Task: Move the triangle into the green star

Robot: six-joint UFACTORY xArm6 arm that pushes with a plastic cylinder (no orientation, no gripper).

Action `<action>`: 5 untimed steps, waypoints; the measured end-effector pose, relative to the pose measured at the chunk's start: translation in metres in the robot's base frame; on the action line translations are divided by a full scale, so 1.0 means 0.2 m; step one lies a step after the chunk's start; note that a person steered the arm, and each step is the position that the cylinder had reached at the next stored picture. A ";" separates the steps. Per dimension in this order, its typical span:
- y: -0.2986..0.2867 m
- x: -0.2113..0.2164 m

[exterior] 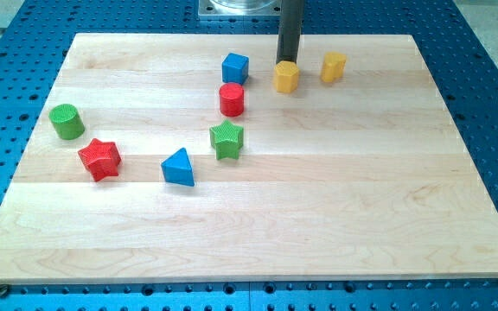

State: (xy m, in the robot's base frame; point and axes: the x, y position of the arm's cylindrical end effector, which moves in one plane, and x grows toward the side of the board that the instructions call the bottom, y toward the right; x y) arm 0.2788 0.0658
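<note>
Scanning the scene turns up no readable writing on the blocks or the wooden table (318, 216). The dark rod (290, 30) enters from the view's top, its upper part cut off by the frame edge; it is the right gripper, and nothing is clenched or grasped. The tip (286, 61) sits just behind the yellow hexagon block (286, 77), apparently touching its top edge, though real contact is hard to judge. A second yellow block (334, 66), shape unclear, lies to the right. The blue triangle (178, 168) rests near the table's middle-left, just left of and below the green star (226, 140), a small gap between them. A red cylinder (232, 99) and blue cube (235, 67) stand above the star. A green cylinder (67, 122) and red star (100, 159) sit at the far left.
</note>
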 end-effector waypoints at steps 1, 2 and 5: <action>-0.02 -0.02; 0.00 0.37; -0.57 1.36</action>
State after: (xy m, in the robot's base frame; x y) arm 0.5506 -0.0490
